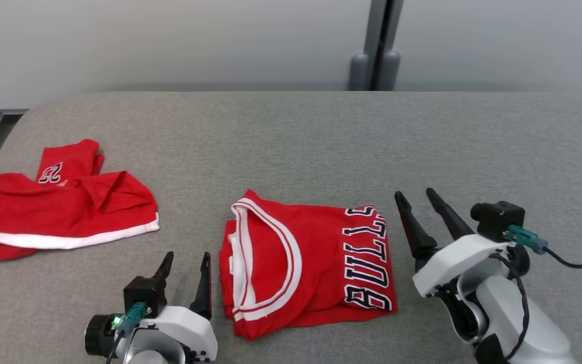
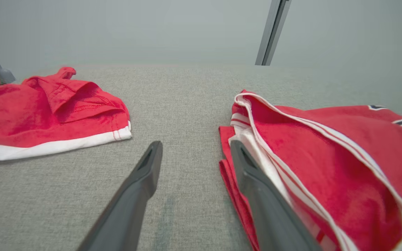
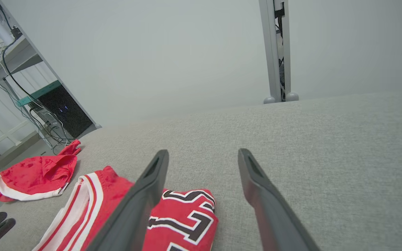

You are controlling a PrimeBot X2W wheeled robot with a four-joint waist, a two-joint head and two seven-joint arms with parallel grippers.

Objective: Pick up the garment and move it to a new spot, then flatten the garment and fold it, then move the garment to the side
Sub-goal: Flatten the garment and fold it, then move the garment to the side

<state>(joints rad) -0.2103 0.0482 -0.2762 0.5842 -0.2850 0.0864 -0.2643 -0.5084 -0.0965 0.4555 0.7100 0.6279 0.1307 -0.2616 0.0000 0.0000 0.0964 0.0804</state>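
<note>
Near the table's (image 1: 321,131) front edge, the right gripper (image 1: 414,193) and left gripper (image 1: 187,255) are held wide open and empty either side of the folded Bulls jersey (image 1: 311,258), whose layers are best pinched together and carried clear of the red shorts (image 1: 58,212) by the left edge.

The folded jersey (image 1: 311,258) is bright red. Its neck opening is edged in white bands with thin red stripes, and along its three o'clock side run dark navy block letters outlined in white. At about ten o'clock from it, the shorts (image 1: 63,212) are the same red, with a white hem band and a dark, white-edged number. The table (image 1: 291,141) is flecked grey cloth. The left gripper (image 1: 187,256) and right gripper (image 1: 414,192) have charcoal fingers on white casings.
</note>
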